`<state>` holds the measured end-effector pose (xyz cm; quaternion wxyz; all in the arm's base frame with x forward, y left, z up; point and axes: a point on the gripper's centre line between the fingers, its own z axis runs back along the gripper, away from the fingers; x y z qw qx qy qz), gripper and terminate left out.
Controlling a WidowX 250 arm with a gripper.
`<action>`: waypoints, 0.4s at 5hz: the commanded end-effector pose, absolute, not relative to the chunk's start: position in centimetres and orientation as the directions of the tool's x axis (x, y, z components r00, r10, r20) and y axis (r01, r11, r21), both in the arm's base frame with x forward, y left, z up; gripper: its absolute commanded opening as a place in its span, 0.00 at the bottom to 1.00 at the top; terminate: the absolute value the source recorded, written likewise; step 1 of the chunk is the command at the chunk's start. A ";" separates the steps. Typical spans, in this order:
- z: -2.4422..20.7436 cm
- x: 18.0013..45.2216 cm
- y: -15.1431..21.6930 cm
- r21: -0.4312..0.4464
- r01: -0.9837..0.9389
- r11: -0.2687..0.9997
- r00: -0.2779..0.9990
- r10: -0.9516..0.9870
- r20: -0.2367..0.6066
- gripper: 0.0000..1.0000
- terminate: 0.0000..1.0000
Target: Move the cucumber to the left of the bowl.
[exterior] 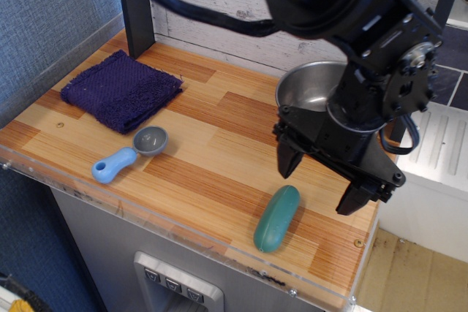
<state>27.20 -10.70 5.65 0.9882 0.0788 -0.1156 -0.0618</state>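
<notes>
The cucumber (277, 218) lies flat on the desk (212, 151) just below the gripper (322, 180), near the front edge. Its long axis runs diagonally, one rounded end pointing toward the front edge and to the left, the other up toward the gripper. The gripper hangs above it with its two dark fingers (287, 160) spread wide apart, holding nothing and touching nothing; the cucumber's upper end sits roughly under the gap between them. The bulky black arm comes down from the upper part of the view, wrist bent so the fingers point down at the desk. Behind the gripper, partly hidden by it, stands the bowl (307, 85). Well off to the gripper's left lie a blue-handled grey scoop (130, 153) and a folded purple cloth (121, 89).
</notes>
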 end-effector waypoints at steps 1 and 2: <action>5.9 27.6 -9.7 0.134 -0.045 0.990 0.965 0.009 0.260 1.00 0.00; 4.1 27.1 -9.5 0.095 -0.073 0.993 0.971 0.049 0.235 1.00 0.00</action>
